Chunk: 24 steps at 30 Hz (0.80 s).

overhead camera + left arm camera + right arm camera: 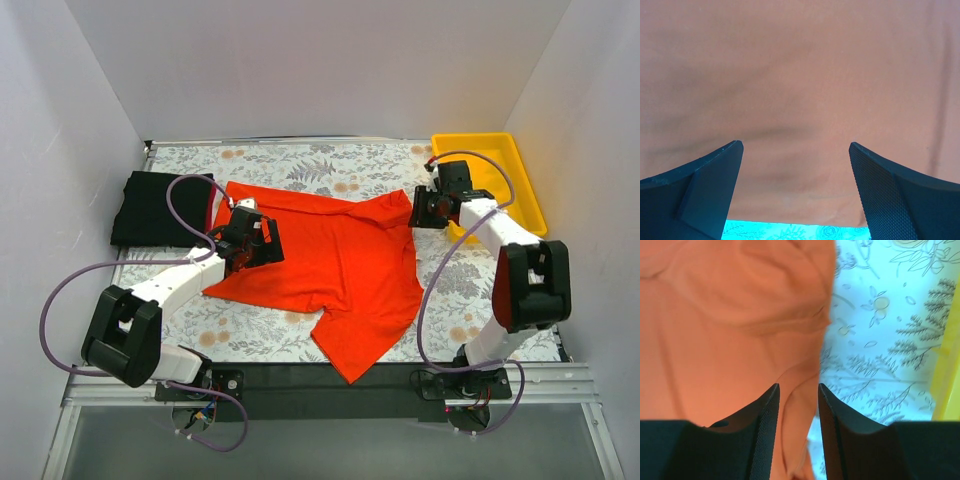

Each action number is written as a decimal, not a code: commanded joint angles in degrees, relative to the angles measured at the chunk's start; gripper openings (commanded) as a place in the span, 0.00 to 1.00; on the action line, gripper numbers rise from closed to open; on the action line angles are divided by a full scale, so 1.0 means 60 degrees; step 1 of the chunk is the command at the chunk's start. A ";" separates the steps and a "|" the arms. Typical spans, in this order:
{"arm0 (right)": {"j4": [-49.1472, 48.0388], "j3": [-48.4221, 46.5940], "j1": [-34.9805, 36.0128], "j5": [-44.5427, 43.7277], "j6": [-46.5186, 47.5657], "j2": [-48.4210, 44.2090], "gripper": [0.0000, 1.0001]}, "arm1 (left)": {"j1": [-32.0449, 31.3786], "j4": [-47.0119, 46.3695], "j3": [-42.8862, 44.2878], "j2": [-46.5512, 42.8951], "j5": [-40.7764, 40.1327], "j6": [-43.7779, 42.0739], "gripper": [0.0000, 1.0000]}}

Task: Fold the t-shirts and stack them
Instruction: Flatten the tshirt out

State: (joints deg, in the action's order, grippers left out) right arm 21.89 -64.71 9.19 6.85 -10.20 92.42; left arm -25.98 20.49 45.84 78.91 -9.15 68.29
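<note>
The bright orange-red t-shirt [335, 265] lies spread, a little rumpled, on the floral table cover. My left gripper [260, 243] hovers low over its left part. In the left wrist view the left gripper [796, 144] is wide open and empty, with orange cloth [800, 75] filling the frame. My right gripper [421, 208] is at the shirt's right sleeve tip. In the right wrist view the right gripper [798, 386] has its jaws narrow, with a fold of the shirt's edge [799, 415] below them. A folded black t-shirt [150, 208] lies at the far left, with dark red cloth [213, 207] at its right edge.
A yellow plastic tray [520, 165] stands at the back right, just behind my right arm; its edge shows in the right wrist view [947, 390]. The floral table cover [300, 165] shows behind the shirt. White walls close in the left, back and right.
</note>
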 commanded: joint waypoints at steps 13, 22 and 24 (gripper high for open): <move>-0.1626 -0.1052 -0.0521 0.0688 0.0044 0.2583 0.36 | 0.0023 -0.0354 0.0079 0.0017 0.0250 -0.0176 0.81; -0.1700 -0.0949 -0.0054 0.0413 0.0322 0.1929 0.01 | 0.0023 -0.0354 0.0064 -0.0042 0.0294 -0.0147 0.81; -0.1408 -0.0963 0.0415 -0.0582 0.0337 0.1634 0.01 | 0.0038 -0.0368 0.0079 -0.0057 0.0279 -0.0132 0.81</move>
State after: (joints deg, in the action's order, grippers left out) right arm 13.56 -68.90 8.01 8.99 -9.26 107.66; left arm -25.98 19.18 45.84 79.11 -7.84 67.94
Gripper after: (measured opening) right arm 0.021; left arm 0.807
